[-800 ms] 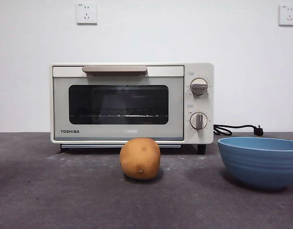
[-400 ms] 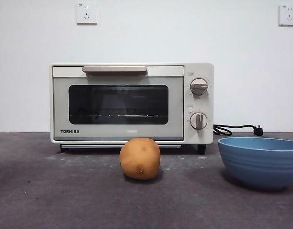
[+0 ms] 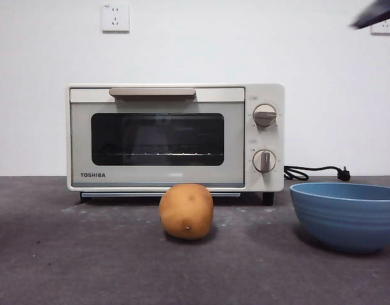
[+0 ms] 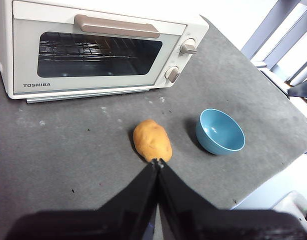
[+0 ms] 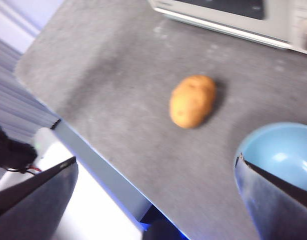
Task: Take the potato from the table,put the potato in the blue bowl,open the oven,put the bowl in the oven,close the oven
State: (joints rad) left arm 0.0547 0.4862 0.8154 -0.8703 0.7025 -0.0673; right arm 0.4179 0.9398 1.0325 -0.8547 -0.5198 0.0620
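One potato (image 3: 187,220), one bowl (image 3: 346,216) and one oven (image 3: 175,137) are counted on the worktop (image 3: 68,260). Two knobs (image 3: 265,115) are seen on the oven, and two wall sockets (image 3: 115,18).

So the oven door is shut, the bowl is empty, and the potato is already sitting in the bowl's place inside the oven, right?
Not quite. The potato is not in the oven; it lies on the table in front of the shut door, beside the empty blue bowl. The left wrist view shows this.
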